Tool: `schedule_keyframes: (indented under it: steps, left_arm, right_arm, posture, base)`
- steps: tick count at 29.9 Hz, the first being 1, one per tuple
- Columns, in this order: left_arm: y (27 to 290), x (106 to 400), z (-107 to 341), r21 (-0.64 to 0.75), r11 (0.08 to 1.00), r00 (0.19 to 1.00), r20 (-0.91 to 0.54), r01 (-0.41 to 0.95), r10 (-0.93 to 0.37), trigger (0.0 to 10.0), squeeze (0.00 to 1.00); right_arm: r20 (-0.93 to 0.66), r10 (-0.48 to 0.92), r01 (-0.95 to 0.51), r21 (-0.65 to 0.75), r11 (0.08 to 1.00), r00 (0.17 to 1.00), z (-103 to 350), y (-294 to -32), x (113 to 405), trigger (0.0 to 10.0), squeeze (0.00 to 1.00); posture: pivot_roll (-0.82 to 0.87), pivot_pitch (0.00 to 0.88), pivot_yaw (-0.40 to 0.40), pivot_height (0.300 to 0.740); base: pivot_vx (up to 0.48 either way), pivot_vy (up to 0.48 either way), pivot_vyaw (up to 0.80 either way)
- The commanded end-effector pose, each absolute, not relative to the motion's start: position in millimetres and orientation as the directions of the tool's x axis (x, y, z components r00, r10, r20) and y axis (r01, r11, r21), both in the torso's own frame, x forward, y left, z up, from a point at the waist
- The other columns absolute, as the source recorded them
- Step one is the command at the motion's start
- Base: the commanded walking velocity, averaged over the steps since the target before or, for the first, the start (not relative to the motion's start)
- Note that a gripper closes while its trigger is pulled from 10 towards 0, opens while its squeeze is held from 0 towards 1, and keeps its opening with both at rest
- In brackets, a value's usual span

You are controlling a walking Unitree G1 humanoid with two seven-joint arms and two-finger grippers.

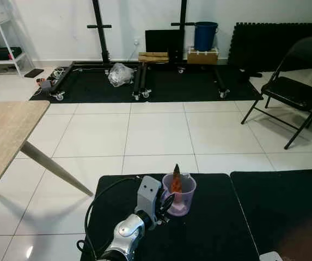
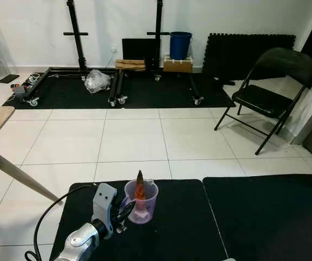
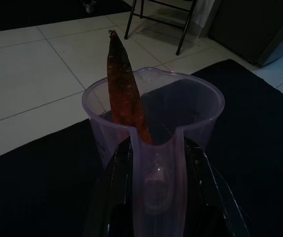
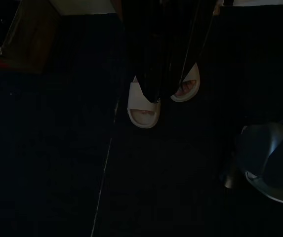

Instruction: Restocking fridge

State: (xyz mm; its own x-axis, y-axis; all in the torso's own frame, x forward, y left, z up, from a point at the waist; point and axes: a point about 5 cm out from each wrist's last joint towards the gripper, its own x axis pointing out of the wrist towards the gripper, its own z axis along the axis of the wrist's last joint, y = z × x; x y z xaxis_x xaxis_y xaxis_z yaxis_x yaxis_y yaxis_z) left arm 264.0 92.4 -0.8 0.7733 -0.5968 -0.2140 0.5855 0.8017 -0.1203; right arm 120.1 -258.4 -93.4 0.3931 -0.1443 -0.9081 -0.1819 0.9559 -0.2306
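Low in the left eye view, the left claw (image 1: 166, 205) grasps a purple cup (image 1: 179, 194) by its handle, a carrot (image 1: 176, 181) standing upright inside. Its wrist view shows black fingers (image 3: 115, 180) flanking that handle. Dim right wrist view: sandalled feet (image 4: 143, 109); that claw's state cannot be told.
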Motion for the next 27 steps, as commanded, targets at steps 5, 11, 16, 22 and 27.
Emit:
schedule_keyframes:
  steps: [5, 11, 16, 22, 27]
  left_arm:
    - [93.4, 265.2, 1.5, -0.109, 0.796, 0.771, -0.202, 0.595, -0.604, 10.0, 0.00]
    - [91.2, 266.5, 3.3, -0.105, 0.792, 0.768, -0.194, 0.602, -0.610, 10.0, 0.00]
    - [90.4, 267.2, 3.9, -0.106, 0.791, 0.768, -0.192, 0.602, -0.610, 10.0, 0.00]
    - [89.9, 266.6, 3.7, -0.109, 0.788, 0.765, -0.191, 0.606, -0.615, 10.0, 0.00]
    - [89.9, 265.9, 3.2, -0.110, 0.788, 0.765, -0.192, 0.606, -0.615, 10.0, 0.00]
  right_arm:
    - [-0.910, -0.136, -0.187, -0.223, 0.957, 0.391, -93.9, -256.8, 119.7, 10.0, 0.00]
    - [-0.910, -0.138, -0.184, -0.224, 0.957, 0.392, -94.0, -256.6, 119.8, 10.0, 0.00]
    - [-0.910, -0.138, -0.184, -0.224, 0.957, 0.392, -94.0, -256.7, 119.7, 10.0, 0.00]
    - [-0.910, -0.137, -0.187, -0.224, 0.956, 0.391, -93.8, -257.0, 120.0, 10.0, 0.00]
    - [-0.912, -0.139, -0.192, -0.227, 0.955, 0.385, -93.9, -257.6, 119.5, 10.0, 0.00]
  posture:
    - [0.00, 0.000, -0.029, 0.740]
    - [0.00, 0.000, -0.028, 0.740]
    - [0.00, 0.000, -0.029, 0.740]
    - [0.00, 0.000, -0.030, 0.740]
    - [0.00, 0.000, -0.030, 0.740]
  base:
    - [0.305, 0.000, 0.00]
    - [0.321, 0.000, 0.00]
    - [0.342, 0.000, 0.00]
    - [0.359, 0.000, 0.00]
    - [0.362, 0.000, -0.16]
